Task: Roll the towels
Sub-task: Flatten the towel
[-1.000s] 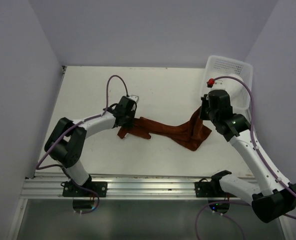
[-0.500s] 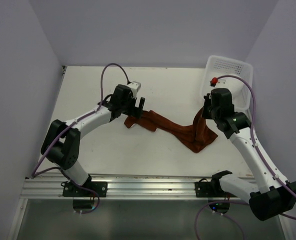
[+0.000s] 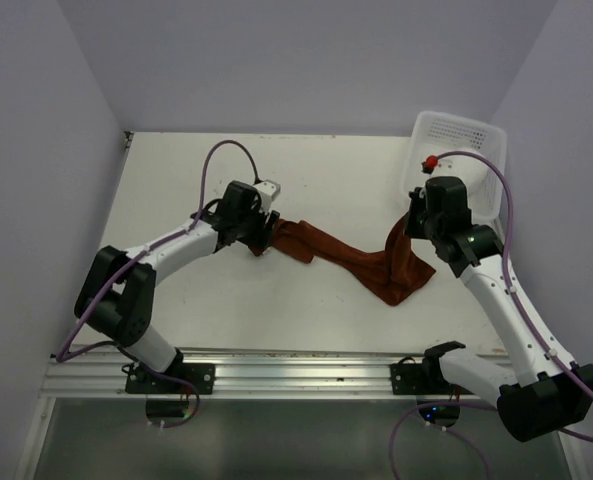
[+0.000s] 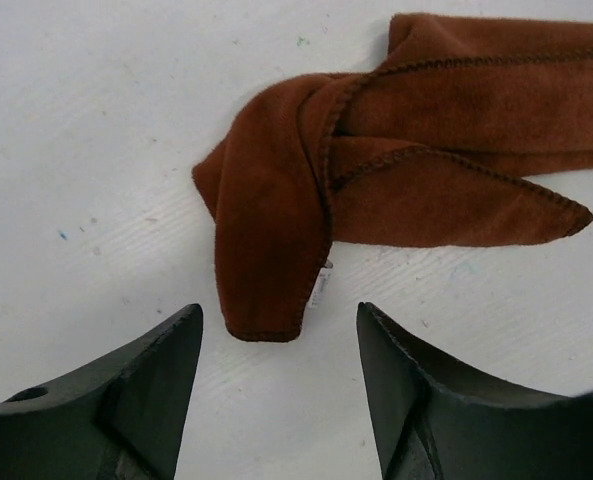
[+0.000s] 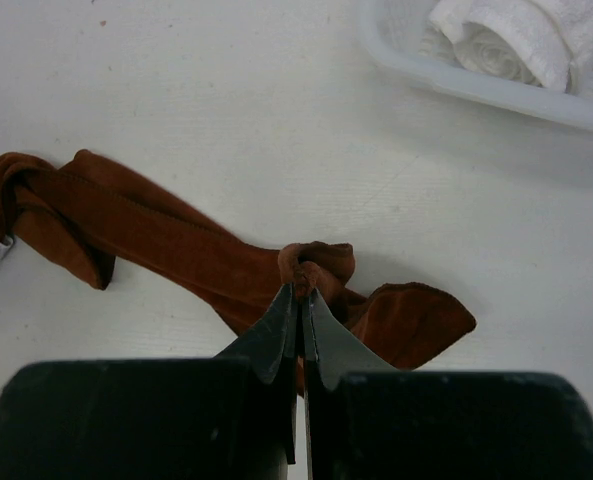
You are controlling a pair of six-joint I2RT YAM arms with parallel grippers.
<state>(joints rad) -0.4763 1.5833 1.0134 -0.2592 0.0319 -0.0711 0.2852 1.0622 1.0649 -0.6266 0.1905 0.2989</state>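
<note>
A brown towel [image 3: 341,255] lies on the white counter [image 3: 326,180]. It is not flat. It is scrunched into a long, twisty strip that runs from the left arm across to the right arm.

The left gripper [image 3: 259,238] is at the left end of the towel. In the left wrist view its two dark fingers [image 4: 146,380] are spread wide apart, and nothing is held between them. The left end of the towel [image 4: 376,160] is folded over itself and lies on the counter just in front of the gap. The fingers do not touch it. A small white tag [image 4: 319,290] pokes out from under the fold.

The right gripper [image 3: 413,225] is at the other end of the towel. In the right wrist view the right gripper [image 5: 298,298] is pinched tight, and a little bump of brown towel [image 5: 156,235] is squeezed between the tips. A floppy corner of the towel sticks out to one side of the pinch and rests on the counter.

A white basket [image 3: 456,130] with small holes stands in the far right corner of the counter, near the right gripper but not touching the brown towel. White rolled towels [image 5: 506,40] lie inside it.
</note>
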